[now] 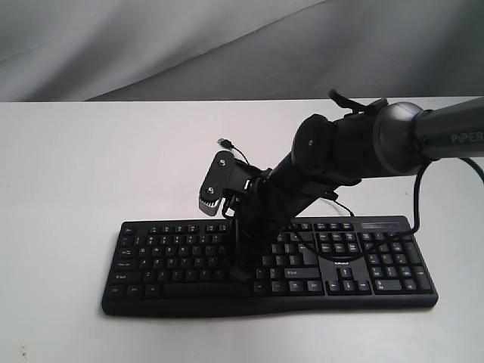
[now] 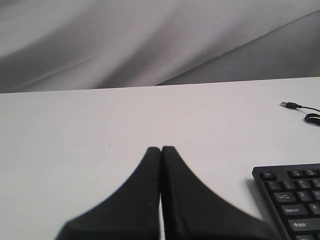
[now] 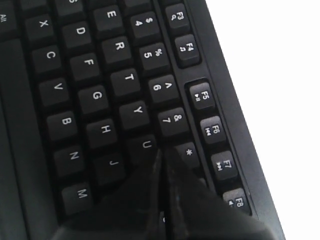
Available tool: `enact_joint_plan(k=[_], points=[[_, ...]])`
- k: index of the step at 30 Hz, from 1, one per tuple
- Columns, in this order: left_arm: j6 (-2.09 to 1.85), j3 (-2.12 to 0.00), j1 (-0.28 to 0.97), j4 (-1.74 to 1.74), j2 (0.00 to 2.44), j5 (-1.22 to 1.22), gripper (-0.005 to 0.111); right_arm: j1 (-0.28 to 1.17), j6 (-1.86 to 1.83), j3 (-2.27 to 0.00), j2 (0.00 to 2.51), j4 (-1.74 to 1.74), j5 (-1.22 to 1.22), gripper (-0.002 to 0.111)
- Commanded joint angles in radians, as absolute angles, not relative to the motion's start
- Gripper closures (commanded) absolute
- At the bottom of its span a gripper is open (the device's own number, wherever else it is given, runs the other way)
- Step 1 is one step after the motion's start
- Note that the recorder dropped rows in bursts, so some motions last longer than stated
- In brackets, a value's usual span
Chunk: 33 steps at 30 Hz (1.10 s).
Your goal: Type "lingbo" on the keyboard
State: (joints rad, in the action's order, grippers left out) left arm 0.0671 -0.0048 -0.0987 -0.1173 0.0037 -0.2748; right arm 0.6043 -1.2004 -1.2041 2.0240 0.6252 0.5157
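Note:
The black keyboard point(image 1: 378, 266) lies across the near part of the white table point(image 1: 76, 166). My right arm reaches over it from the right. Its gripper point(image 1: 240, 274) points down onto the letter keys left of the middle. In the right wrist view the right gripper point(image 3: 162, 151) is shut with nothing held. Its tips sit between the U key point(image 3: 145, 145) and the * key point(image 3: 188, 152), and they hide the keys beneath. My left gripper point(image 2: 161, 148) is shut and empty over bare table, left of the keyboard's corner point(image 2: 292, 200). The exterior view does not show the left arm.
The keyboard's thin cable ends in a loose USB plug point(image 1: 224, 142) point(image 2: 288, 105) on the table behind the keyboard. A grey cloth backdrop point(image 1: 151, 45) hangs beyond the table's far edge.

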Motion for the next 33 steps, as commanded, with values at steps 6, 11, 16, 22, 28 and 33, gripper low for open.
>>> enact_joint_plan(k=[6, 11, 16, 22, 28, 33], points=[[0.069, 0.0, -0.1, -0.117, 0.0, -0.261, 0.106, 0.604, -1.196, -1.207, 2.018, 0.62, 0.53, 0.108], [0.069, 0.0, -0.1, -0.117, 0.0, -0.261, 0.106, 0.602, -1.196, -1.207, 2.031, 0.62, 0.53, 0.108], [0.069, 0.0, -0.1, -0.117, 0.0, -0.261, 0.106, 0.596, -1.196, -1.207, 2.036, 0.62, 0.539, 0.108], [0.069, 0.0, -0.1, -0.117, 0.0, -0.261, 0.106, 0.613, -1.186, -1.207, 1.951, 0.62, 0.567, 0.108], [0.069, 0.0, -0.1, -0.117, 0.0, -0.261, 0.106, 0.64, -1.17, -1.207, 1.945, 0.64, 0.576, 0.108], [0.069, 0.0, -0.1, -0.117, 0.0, -0.261, 0.106, 0.66, -1.168, -1.207, 1.968, 0.647, 0.595, 0.108]])
